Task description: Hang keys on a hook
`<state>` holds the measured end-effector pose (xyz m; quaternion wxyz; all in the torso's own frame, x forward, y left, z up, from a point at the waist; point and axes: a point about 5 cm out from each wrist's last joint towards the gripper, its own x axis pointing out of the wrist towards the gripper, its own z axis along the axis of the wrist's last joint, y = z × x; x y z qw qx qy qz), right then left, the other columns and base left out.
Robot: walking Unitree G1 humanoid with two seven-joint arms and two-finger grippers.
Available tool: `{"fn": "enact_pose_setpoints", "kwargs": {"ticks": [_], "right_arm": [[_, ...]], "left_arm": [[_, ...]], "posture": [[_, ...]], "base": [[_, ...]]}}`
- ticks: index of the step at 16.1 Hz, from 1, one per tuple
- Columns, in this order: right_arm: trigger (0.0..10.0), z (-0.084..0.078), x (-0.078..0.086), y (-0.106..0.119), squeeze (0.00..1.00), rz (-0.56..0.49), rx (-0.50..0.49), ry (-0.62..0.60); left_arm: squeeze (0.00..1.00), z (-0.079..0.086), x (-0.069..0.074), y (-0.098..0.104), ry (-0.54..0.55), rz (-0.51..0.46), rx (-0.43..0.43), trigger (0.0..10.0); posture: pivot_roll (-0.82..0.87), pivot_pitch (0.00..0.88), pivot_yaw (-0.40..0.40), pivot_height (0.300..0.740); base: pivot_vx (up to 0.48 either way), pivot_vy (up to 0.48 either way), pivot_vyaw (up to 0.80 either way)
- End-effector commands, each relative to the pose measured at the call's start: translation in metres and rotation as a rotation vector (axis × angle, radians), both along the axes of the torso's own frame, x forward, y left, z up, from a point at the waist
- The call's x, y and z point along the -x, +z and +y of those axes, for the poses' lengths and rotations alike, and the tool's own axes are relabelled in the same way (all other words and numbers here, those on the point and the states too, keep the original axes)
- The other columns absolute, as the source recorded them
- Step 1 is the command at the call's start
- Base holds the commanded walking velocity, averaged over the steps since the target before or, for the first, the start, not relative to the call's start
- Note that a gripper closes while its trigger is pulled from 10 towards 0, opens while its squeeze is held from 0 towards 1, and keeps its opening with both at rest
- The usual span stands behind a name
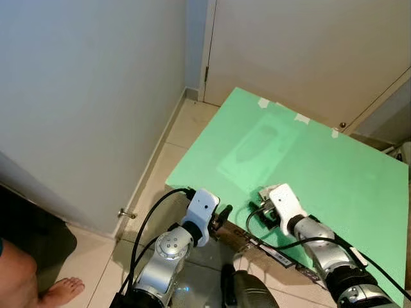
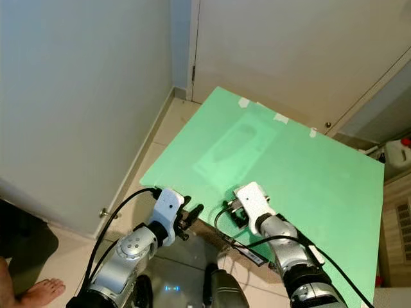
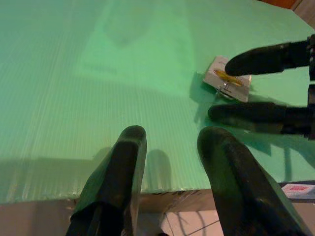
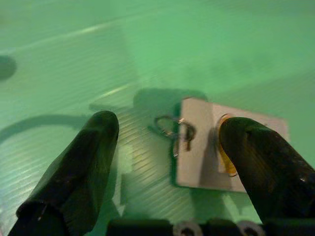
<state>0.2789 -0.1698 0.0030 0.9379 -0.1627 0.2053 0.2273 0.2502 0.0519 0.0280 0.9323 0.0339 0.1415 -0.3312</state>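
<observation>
Right tool (image 4: 167, 162) hangs spread wide over the key tag (image 4: 216, 147) and its small ring (image 4: 170, 129), which lie flat on the green tabletop (image 1: 334, 173) near the front edge. Closing squarely across the tag, fingertips low, should lift it cleanly. Left tool (image 3: 172, 182), also parted, waits beside.

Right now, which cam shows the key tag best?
Right wrist view: the key tag with its ring lies flat between the open right gripper. Left wrist view shows it farther off; in the eye views the right gripper hides it.
</observation>
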Motion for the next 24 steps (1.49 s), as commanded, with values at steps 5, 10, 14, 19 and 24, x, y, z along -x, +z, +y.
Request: {"fn": "enact_pose_setpoints", "kwargs": {"ticks": [5,10,14,19,24], "right_arm": [[0.0,-0.006,0.0073,-0.0088,0.0,0.029,0.018,-0.031],[0.0,-0.0089,0.0067,-0.0084,0.0,0.025,0.021,-0.041],[0.0,-0.007,0.0053,-0.0081,0.0,0.021,0.019,-0.045],[0.0,-0.0041,0.0029,-0.0061,0.0,0.008,0.01,-0.045],[0.0,-0.0028,0.0031,-0.0064,0.0,0.006,0.006,-0.045]], "left_arm": [[0.0,-0.0161,0.0093,-0.0006,-0.035,0.022,0.023,10.0],[0.0,-0.0157,0.009,0.0003,-0.034,0.019,0.019,10.0],[0.0,-0.0147,0.0084,0.0009,-0.031,0.016,0.015,10.0],[0.0,-0.0146,0.008,0.0022,-0.032,0.012,0.013,10.0],[0.0,-0.0147,0.008,0.0022,-0.034,0.011,0.007,10.0]], "posture": [[-0.05,0.227,-0.079,0.74],[-0.05,0.232,-0.082,0.74],[-0.05,0.234,-0.082,0.74],[-0.05,0.242,-0.084,0.74],[-0.05,0.238,-0.083,0.74]], "base": [[0.0,0.0,0.0],[0.0,0.0,0.0],[0.0,0.0,0.0],[0.0,0.0,0.0],[0.0,0.0,0.0]]}}
